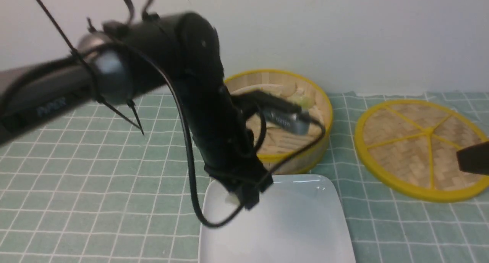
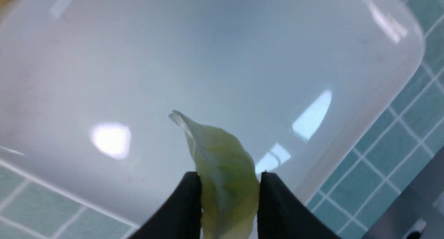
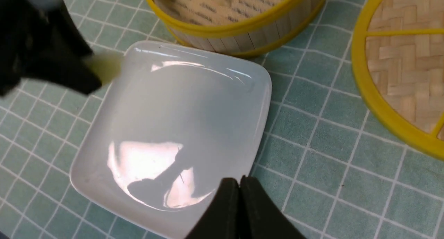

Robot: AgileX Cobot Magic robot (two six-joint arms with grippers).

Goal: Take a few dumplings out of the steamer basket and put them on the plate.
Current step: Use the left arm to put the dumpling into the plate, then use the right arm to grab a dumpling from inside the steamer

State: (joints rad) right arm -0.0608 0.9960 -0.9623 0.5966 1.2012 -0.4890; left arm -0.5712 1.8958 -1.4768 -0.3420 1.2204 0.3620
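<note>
My left gripper [image 1: 238, 196] is shut on a pale green dumpling [image 2: 222, 169] and holds it just above the far left corner of the white plate [image 1: 290, 225]. The dumpling also shows in the right wrist view [image 3: 105, 67], blurred, beside the plate [image 3: 194, 103]. The steamer basket [image 1: 301, 163] stands behind the plate with more dumplings [image 1: 303, 101] inside, partly hidden by my left arm. My right gripper [image 3: 239, 183] is shut and empty, above the cloth at the plate's near right edge; its dark tip [image 1: 471, 158] shows at the front view's right edge.
A flat woven disc with yellow spokes [image 1: 424, 142] lies right of the basket. A green checked cloth [image 1: 95, 179] covers the table. A white wall stands close behind the basket. The left arm's cable loops down beside the plate's left edge.
</note>
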